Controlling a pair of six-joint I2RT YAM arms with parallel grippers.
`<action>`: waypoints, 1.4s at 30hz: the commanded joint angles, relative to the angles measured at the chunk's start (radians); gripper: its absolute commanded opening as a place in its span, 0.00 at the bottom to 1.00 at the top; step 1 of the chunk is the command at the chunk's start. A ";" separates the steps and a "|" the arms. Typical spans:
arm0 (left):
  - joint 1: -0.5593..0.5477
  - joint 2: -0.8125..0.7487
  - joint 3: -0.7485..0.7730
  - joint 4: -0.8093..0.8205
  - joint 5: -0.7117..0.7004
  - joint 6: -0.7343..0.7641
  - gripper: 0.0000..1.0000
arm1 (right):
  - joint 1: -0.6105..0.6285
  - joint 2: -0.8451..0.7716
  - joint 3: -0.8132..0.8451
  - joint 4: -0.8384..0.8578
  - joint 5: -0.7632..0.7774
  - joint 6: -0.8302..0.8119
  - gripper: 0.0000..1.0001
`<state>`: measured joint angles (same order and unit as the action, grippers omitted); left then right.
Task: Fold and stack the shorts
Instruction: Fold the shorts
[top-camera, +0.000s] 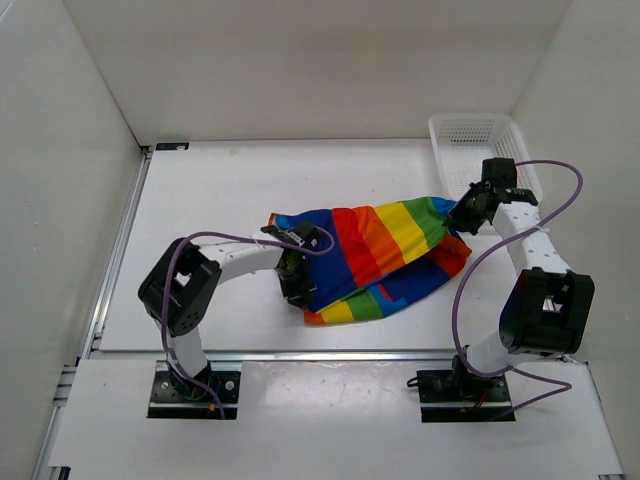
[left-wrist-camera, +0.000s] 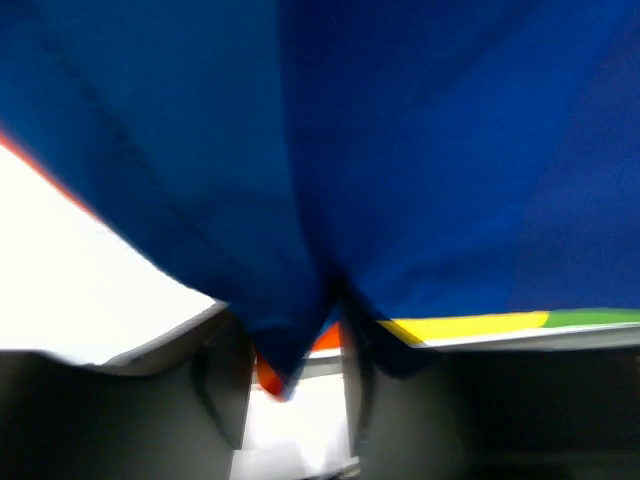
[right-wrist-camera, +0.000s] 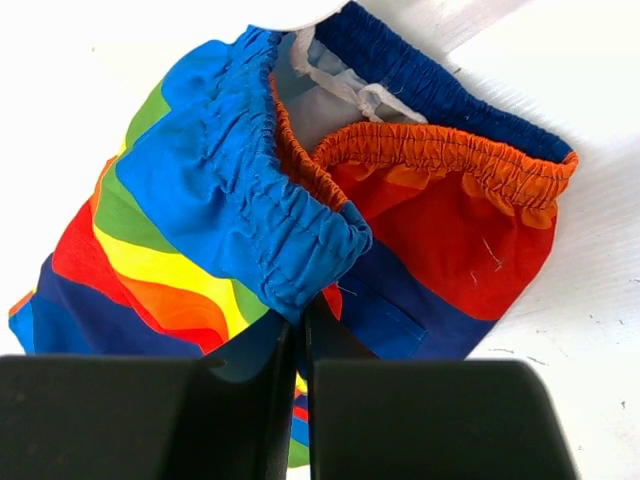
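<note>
The rainbow-striped shorts (top-camera: 380, 250) lie bunched across the middle of the table. My left gripper (top-camera: 297, 262) sits at their left, blue end. In the left wrist view blue cloth (left-wrist-camera: 400, 150) fills the picture. A hanging fold of it, with an orange edge, dips between the fingers of that gripper (left-wrist-camera: 292, 325), whose jaws stand apart. My right gripper (top-camera: 465, 213) is at the shorts' right end. In the right wrist view its jaws (right-wrist-camera: 300, 325) are pressed together on the corner of the blue gathered waistband (right-wrist-camera: 260, 200). The orange-red waistband (right-wrist-camera: 450, 155) lies open beyond.
A white mesh basket (top-camera: 480, 135) stands at the back right, just behind my right arm. White walls close in the table on the left, back and right. A metal rail (top-camera: 115, 260) runs along the table's left edge.
</note>
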<state>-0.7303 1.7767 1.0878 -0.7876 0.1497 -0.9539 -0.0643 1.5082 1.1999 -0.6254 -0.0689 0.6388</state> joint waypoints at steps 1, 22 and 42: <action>-0.004 -0.025 0.037 0.036 0.010 -0.017 0.28 | -0.003 -0.025 0.000 0.033 -0.034 -0.016 0.07; 0.540 -0.290 -0.017 -0.117 -0.136 0.274 0.61 | 0.193 -0.016 0.015 0.023 -0.080 -0.005 0.02; 0.509 -0.231 -0.080 -0.084 -0.095 0.296 0.53 | 0.254 0.032 0.024 0.023 -0.062 0.004 0.02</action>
<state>-0.2062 1.5242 1.0096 -0.8879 0.0444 -0.6590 0.1894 1.5379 1.1786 -0.6247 -0.1356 0.6468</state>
